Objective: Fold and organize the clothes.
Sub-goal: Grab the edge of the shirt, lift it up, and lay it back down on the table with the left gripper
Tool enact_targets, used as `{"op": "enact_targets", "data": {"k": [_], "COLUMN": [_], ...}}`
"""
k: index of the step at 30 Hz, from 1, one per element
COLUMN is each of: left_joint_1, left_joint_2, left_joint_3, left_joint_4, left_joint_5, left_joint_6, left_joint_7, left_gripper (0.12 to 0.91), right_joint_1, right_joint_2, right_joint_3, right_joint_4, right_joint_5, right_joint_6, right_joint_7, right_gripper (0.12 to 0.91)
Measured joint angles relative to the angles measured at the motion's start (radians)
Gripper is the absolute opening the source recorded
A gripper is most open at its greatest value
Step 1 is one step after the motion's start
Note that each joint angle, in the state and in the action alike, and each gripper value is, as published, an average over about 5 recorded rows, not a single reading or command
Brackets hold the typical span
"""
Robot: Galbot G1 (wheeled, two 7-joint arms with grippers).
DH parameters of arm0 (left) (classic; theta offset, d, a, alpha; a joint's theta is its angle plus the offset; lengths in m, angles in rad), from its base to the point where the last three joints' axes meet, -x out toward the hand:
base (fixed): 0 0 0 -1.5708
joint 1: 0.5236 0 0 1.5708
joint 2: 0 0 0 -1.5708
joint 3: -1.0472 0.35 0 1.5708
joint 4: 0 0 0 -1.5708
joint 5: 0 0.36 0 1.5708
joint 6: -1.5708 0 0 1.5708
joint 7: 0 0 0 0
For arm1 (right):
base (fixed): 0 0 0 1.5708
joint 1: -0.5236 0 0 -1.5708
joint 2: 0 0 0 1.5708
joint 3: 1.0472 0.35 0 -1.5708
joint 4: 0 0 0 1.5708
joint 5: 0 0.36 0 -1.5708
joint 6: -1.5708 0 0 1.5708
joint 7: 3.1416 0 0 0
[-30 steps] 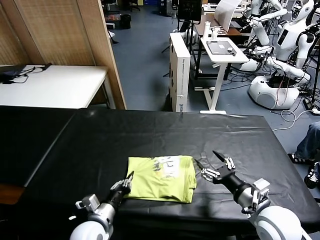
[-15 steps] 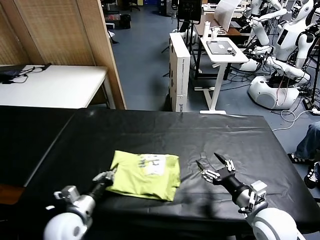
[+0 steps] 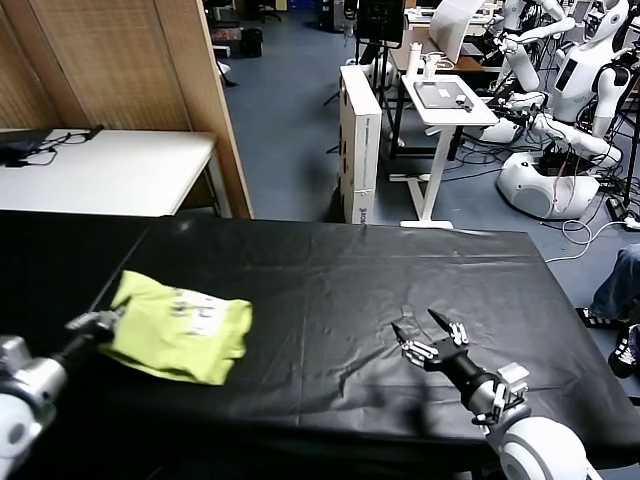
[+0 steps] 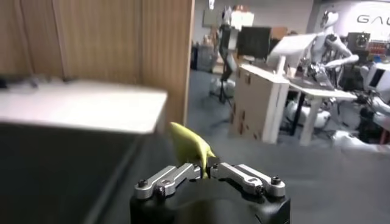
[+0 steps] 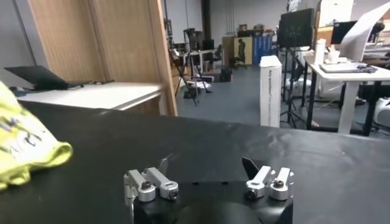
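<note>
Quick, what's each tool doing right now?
Left tool: closed on the folded T-shirt, at the table's left side.
Right tool: open, holding nothing, over the black table cloth.

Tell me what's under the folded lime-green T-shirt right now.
The folded lime-green T-shirt lies over the black table cloth near the table's left edge, pinched at one edge by the shut left gripper. Anything beneath the folds is hidden.

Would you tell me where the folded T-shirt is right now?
In the head view the T-shirt is on the robot's left, near the black table cloth's left edge, gripped by the left gripper.
</note>
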Motion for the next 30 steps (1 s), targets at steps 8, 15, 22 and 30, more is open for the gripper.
{"op": "enact_targets", "data": {"k": [8, 15, 22, 30], "left_joint_1": [-0.044, -0.129, -0.179, -0.171], "left_joint_2": [-0.172, -0.356, -0.431, -0.429], "left_joint_3": [0.236, 0.556, 0.679, 0.689], "left_joint_4": [-0.151, -0.109, -0.037, -0.059], "left_joint_5": [0.008, 0.098, 0.133, 0.132], "left_joint_6": [0.072, 0.056, 0.057, 0.053], "left_joint_7": [-0.102, -0.107, -0.108, -0.089], "left_gripper": [0.182, 0.182, 0.184, 0.559], "right_joint_1": [-0.015, -0.036, -0.013, 0.051], "right_joint_2": [0.013, 0.006, -0.013, -0.042], "right_joint_3": [-0.013, -0.010, -0.034, -0.092], "right_joint_4": [0.002, 0.016, 0.012, 0.009], "right_joint_5": [-0.026, -0.031, -0.001, 0.122], "right_joint_6": [-0.002, -0.006, -0.032, -0.111], "right_joint_7": [0.000, -0.004, -0.001, -0.022], "right_gripper": [0.907, 0.907, 0.907, 0.907]}}
